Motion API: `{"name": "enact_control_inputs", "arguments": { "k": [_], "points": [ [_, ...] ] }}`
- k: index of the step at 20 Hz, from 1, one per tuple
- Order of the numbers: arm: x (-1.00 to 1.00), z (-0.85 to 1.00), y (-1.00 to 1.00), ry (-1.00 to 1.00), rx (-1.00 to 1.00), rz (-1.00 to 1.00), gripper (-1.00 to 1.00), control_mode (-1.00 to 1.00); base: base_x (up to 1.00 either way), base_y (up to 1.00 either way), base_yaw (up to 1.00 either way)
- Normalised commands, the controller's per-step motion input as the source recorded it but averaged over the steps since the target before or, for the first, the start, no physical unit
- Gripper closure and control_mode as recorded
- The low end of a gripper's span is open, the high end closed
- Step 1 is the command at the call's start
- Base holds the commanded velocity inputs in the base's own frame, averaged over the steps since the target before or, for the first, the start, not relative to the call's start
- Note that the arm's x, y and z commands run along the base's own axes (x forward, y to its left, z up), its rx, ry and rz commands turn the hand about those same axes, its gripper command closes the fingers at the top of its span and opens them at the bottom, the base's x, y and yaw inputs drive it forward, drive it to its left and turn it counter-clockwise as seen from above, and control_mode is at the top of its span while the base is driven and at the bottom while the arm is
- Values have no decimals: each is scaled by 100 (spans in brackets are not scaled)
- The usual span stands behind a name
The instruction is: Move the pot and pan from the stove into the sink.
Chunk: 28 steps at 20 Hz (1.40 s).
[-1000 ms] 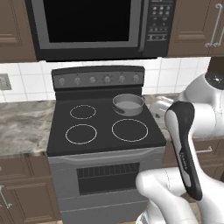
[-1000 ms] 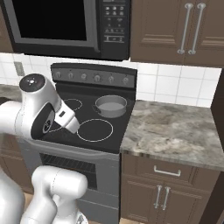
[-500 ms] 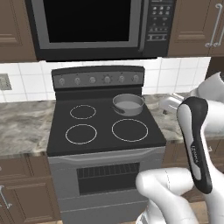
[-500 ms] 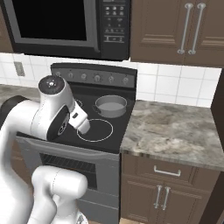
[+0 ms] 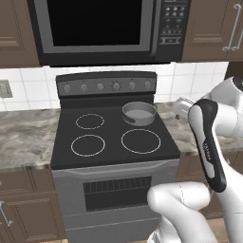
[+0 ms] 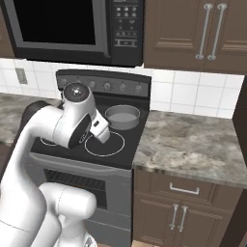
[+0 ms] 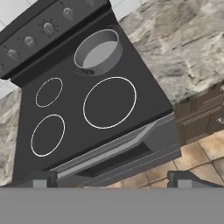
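- While the small round silver-grey metal pot (image 5: 138,113) sits on the back right burner ring of the black smooth-top stove (image 5: 109,142), you have the gripper (image 7: 109,178) well above and in front of it, holding nothing.
- Its two dark fingertips (image 7: 38,178) stand wide apart at the bottom of the hand view, with the oven front between them and the pot far up the picture.
- Around the pot, three white burner rings lie bare, the grey knobs (image 5: 116,86) line the raised back panel just behind it, and a black microwave (image 5: 102,28) hangs overhead.
- Speckled stone counter (image 6: 193,149) flanks the stove on both sides.
- Judging from this, the likely trouble is the descent: come in too far back and you may strike the knob panel, or close on one thin wall off-centre and tip the pot.
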Motion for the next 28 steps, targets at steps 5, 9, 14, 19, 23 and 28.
{"name": "enact_control_inputs", "arguments": {
  "k": [5, 9, 14, 19, 23, 28],
  "points": [
    [54, -13, -5, 0, 0, 0, -100, -100, 0, 0, 0],
    [48, -27, -5, 0, 0, 0, -100, -100, 0, 0, 0],
    [38, -45, -1, 0, 0, 0, -100, -100, 0, 0, 0],
    [47, -36, 0, 0, 0, 0, -100, -100, 0, 0, 0],
    [60, -20, -3, 0, 1, -1, -100, -100, 0, 0, 0],
    [59, -17, -5, 0, 1, -3, -100, -100, 0, 0, 0]
  ]
}}
